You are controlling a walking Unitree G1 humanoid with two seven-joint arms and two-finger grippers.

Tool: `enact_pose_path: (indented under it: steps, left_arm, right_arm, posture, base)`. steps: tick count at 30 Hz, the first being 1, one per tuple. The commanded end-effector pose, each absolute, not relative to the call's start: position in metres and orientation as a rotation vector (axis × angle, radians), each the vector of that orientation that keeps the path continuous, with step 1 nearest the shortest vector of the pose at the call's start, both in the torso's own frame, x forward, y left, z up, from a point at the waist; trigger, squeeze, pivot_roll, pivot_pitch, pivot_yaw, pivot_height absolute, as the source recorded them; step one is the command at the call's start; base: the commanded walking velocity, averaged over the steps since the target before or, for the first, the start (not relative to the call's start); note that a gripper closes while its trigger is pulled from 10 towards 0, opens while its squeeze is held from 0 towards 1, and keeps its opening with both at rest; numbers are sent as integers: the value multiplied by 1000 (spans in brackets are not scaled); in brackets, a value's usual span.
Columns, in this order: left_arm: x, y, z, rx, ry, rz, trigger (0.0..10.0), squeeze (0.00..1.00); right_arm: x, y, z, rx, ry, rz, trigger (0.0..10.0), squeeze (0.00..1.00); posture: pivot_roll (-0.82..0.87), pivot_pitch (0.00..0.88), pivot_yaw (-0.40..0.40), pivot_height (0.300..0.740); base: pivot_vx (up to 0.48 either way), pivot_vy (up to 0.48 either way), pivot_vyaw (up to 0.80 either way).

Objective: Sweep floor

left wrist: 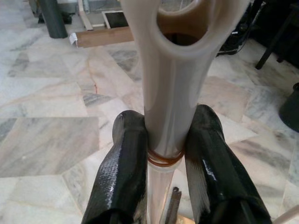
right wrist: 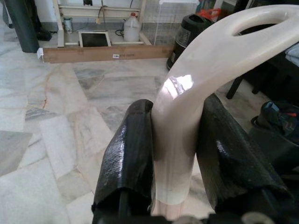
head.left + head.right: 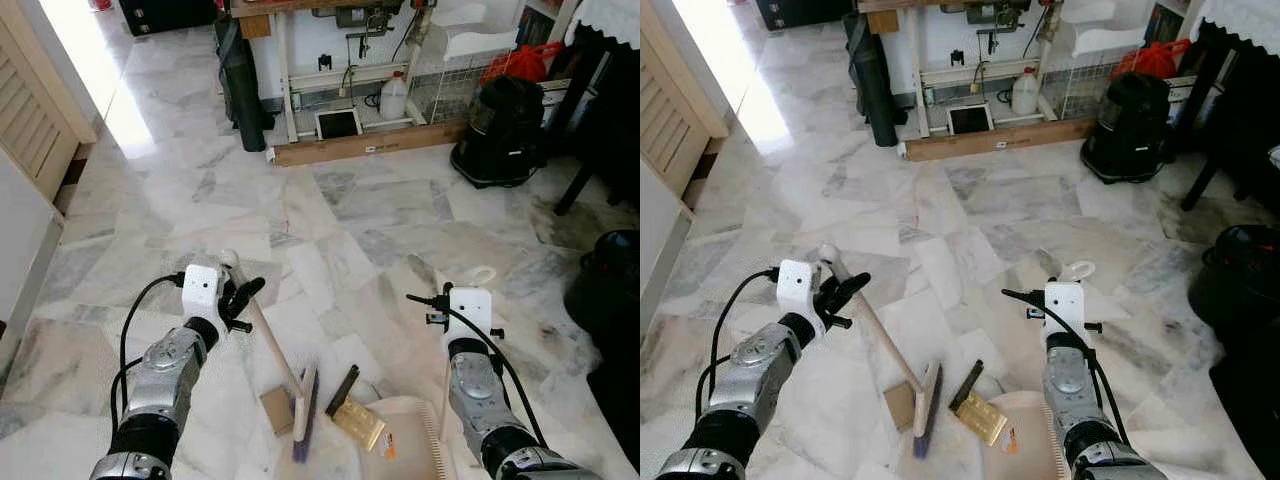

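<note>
My left gripper (image 3: 240, 297) is shut on the cream handle (image 1: 168, 70) of a hand broom. Its wooden shaft slants down to the brush head (image 3: 303, 408), which rests on the marble floor. My right gripper (image 2: 175, 121) is shut on the cream looped handle (image 2: 201, 60) of a dustpan (image 3: 405, 450) that sits on the floor at the bottom edge of the view. A brown cardboard scrap (image 3: 276, 409) lies just left of the brush. A dark strip (image 3: 342, 390), a gold wrapper (image 3: 358, 425) and a small orange bit (image 3: 388, 446) lie at the pan's mouth.
A wooden plank (image 3: 365, 145) and a shelf frame with a jug (image 3: 393, 100) line the far wall. A dark roll (image 3: 245, 90) stands at their left. A black vacuum (image 3: 500, 130) sits at the far right, a black bin (image 3: 610, 285) close on the right, a slatted door (image 3: 35, 120) on the left.
</note>
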State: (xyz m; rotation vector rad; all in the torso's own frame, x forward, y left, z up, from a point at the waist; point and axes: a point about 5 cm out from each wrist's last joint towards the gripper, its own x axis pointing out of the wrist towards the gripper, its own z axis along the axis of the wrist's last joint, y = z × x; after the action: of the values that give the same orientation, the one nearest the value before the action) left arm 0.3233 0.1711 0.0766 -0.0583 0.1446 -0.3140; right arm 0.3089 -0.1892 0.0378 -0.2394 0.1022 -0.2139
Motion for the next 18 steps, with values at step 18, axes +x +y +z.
enact_pose_path:
  steps: [18]
  left_arm:
    - [313,167,48,-121,367,-378,10000,0]
  right_arm:
    - [299,-189,23,-253,178,-199,10000,0]
  posture:
    - [2,91,66,740]
  base:
    - [0,0,0]
